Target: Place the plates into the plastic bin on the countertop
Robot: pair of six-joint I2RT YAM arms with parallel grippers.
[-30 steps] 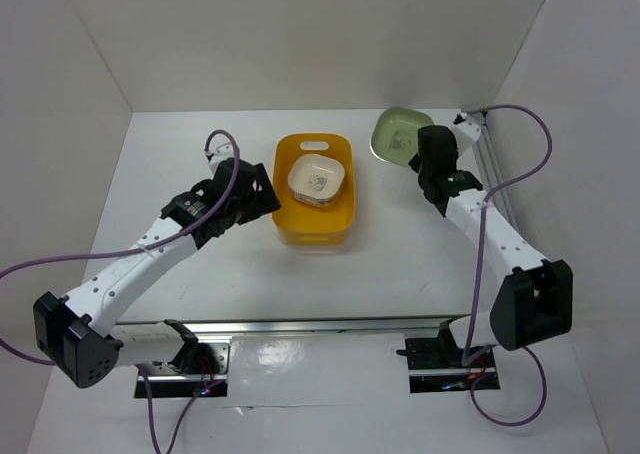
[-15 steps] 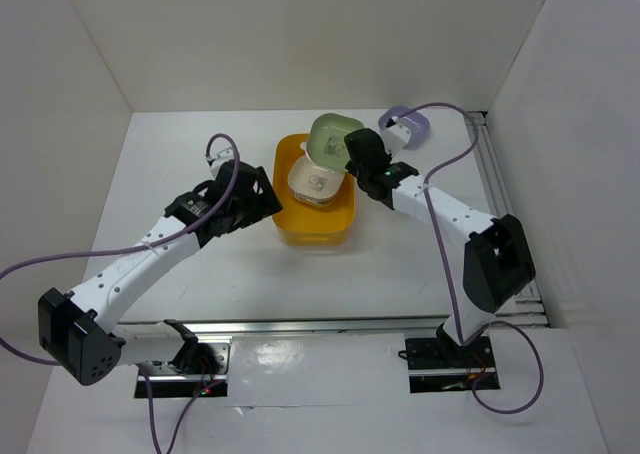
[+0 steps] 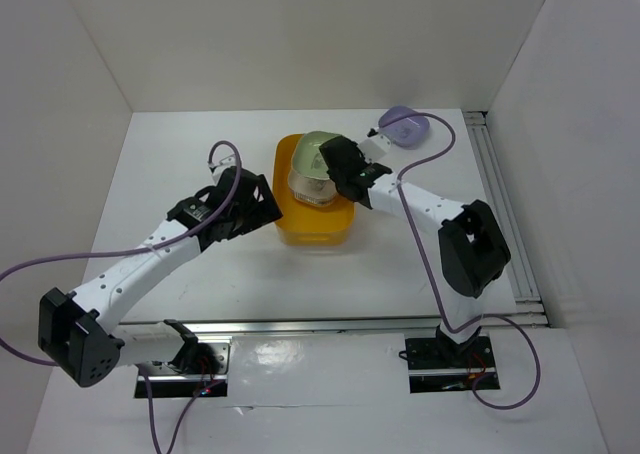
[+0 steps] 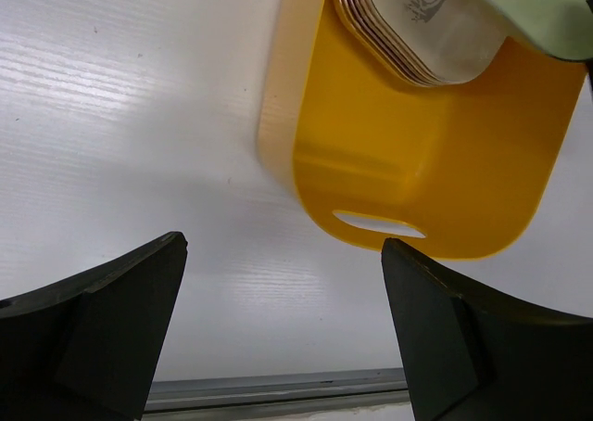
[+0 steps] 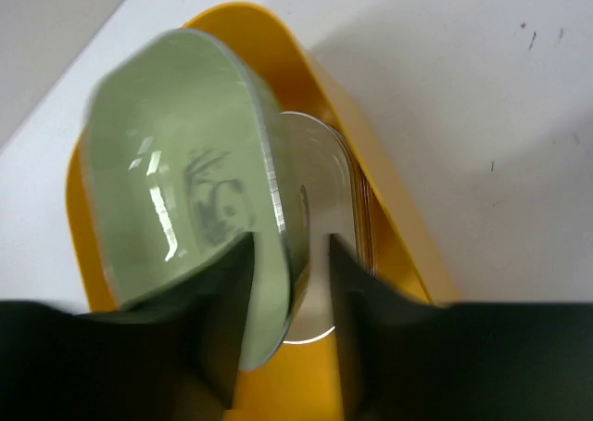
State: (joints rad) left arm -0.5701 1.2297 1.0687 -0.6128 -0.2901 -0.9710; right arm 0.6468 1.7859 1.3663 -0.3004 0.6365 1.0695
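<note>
Spreading plain and white, the countertop (image 3: 180, 164) carries the orange-yellow plastic bin (image 3: 318, 230) at its middle. The left gripper (image 3: 262, 202) hangs just beside the bin, jaws spread wide and empty. In the bin sits a stack of plates (image 3: 306, 188), the top one cream with a grey drawing. The right gripper (image 5: 285, 254) has a green plate (image 5: 176, 171) on edge between narrow jaws above that stack; whether they pinch it I cannot tell. Its dark print is too blurred to read. A lavender plate (image 3: 406, 126) lies far right.
</note>
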